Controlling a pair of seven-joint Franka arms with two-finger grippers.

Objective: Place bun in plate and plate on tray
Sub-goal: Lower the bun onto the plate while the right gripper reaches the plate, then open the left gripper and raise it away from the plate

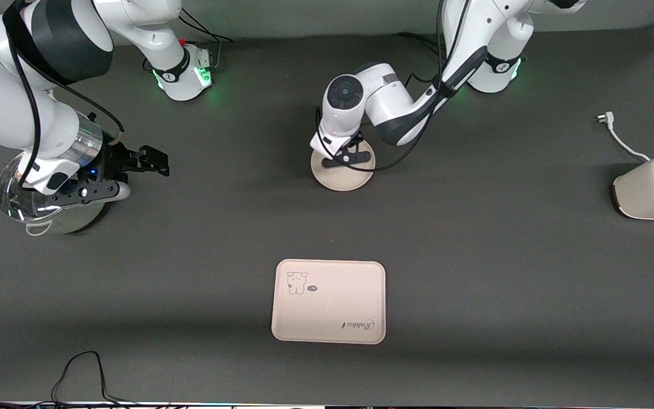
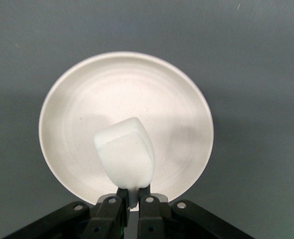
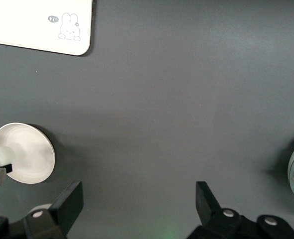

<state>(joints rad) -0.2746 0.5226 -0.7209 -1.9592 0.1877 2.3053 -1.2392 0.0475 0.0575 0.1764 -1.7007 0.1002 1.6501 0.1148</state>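
Off-white and soft, the bun (image 2: 125,154) sits pinched at one end in my left claw (image 2: 130,201), its long axis running straight out from my fingertips over the middle of the plate (image 2: 77,99). I judge the release needs only a short drop. The plate rests on the table (image 1: 474,255), farther from the front camera than the tray (image 1: 329,301), which lies well apart. My right claw (image 3: 137,211) waits spread and empty over the table's right-arm end.
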